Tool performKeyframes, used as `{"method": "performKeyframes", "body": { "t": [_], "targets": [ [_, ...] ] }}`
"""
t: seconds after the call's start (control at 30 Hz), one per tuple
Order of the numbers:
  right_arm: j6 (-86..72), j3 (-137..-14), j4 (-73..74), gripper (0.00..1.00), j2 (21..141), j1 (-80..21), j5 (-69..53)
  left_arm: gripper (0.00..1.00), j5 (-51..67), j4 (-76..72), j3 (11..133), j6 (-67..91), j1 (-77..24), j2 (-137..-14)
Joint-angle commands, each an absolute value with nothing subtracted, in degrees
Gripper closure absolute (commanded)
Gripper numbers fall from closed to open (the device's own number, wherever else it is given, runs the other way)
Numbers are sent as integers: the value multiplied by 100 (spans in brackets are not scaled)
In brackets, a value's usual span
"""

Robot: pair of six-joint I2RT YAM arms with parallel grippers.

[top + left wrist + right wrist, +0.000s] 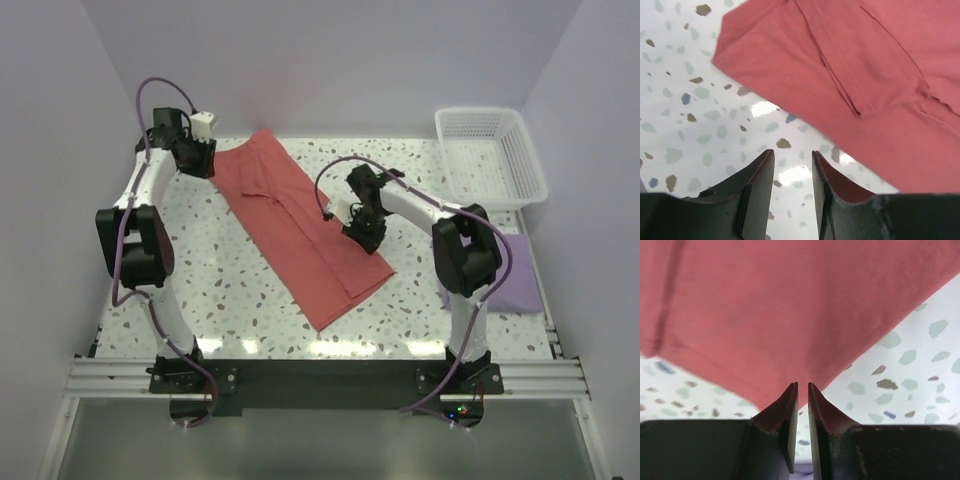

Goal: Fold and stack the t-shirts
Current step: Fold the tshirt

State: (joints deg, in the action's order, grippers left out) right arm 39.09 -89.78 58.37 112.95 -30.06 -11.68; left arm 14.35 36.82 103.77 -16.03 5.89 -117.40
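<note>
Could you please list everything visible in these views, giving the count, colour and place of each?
salmon t-shirt: one, salmon red, lying diagonally mid-table as a long strip.
lavender t-shirt: one, pale purple, folded, right table edge, partly behind the right arm.
basket: one, white lattice, far right corner.
table: one, white speckled.
left gripper: one, black, jaws apart and empty, near the salmon shirt's far end.
right gripper: one, black, jaws nearly together at the salmon shirt's edge; grip unclear.

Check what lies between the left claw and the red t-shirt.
Only bare speckled table. In the left wrist view, the left claw points at tabletop, with the red t-shirt edge just beyond its tips.
</note>
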Motion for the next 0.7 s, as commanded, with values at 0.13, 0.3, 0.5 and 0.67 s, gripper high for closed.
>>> {"method": "performKeyframes", "body": {
  "t": [0.13, 0.3, 0.5, 0.67],
  "targets": [
    [4262, -8826, 5528, 83, 12067, -2909, -580, 58, 1846, 3305, 8852, -1371, 475, -10846],
    [4228, -8079, 5546, 86, 11779, -3269, -782, 57, 1811, 3287, 8552, -1432, 431, -10600],
    [3877, -6751, 5616, 85, 10848, -4367, -1554, 57, 1705, 3410, 8534, -1538, 106, -10722],
    [3621, -6819, 6143, 81, 10398, -4711, -3038, 57, 1723, 3410, 8587, -1538, -412, -10942]
  ]
}}
